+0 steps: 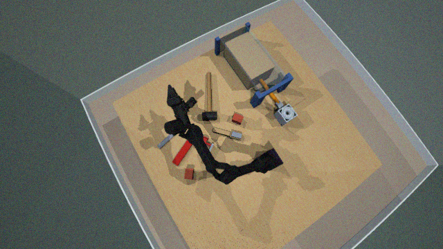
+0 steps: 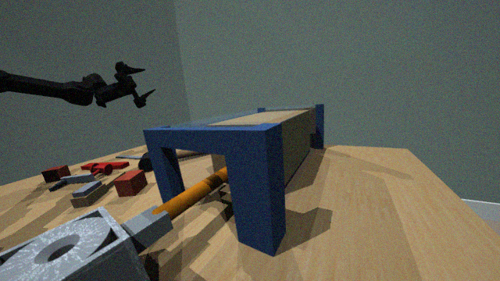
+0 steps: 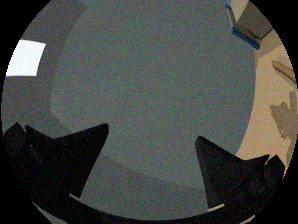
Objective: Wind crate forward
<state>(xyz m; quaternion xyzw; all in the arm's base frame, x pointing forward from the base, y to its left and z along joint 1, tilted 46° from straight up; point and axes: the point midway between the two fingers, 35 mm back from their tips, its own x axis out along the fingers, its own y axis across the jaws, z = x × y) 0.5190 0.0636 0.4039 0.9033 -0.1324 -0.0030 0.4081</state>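
Black and open wide, the tool (image 1: 182,94) (image 2: 150,80) (image 3: 153,135) is high above the tabletop (image 1: 332,152) (image 2: 371,195), with nothing between its fingers. Well apart from the tool, the tan crate (image 1: 249,55) (image 2: 258,117) sits flat inside the low cubby. Its front does not touch the blue frame (image 1: 285,80) (image 2: 258,187); there is a gap between them. An orange strap (image 1: 263,84) (image 2: 199,193) goes from the crate, under this frame, to the grey winch (image 1: 281,119) (image 2: 98,230), which is farther from the tool. The round hole on the winch top is without a key. Lower than the tool, a black-headed mallet (image 1: 208,93) (image 2: 145,161) lies between it and the cubby, and a red bar (image 1: 183,153) (image 2: 119,165) lies partly below the arm.
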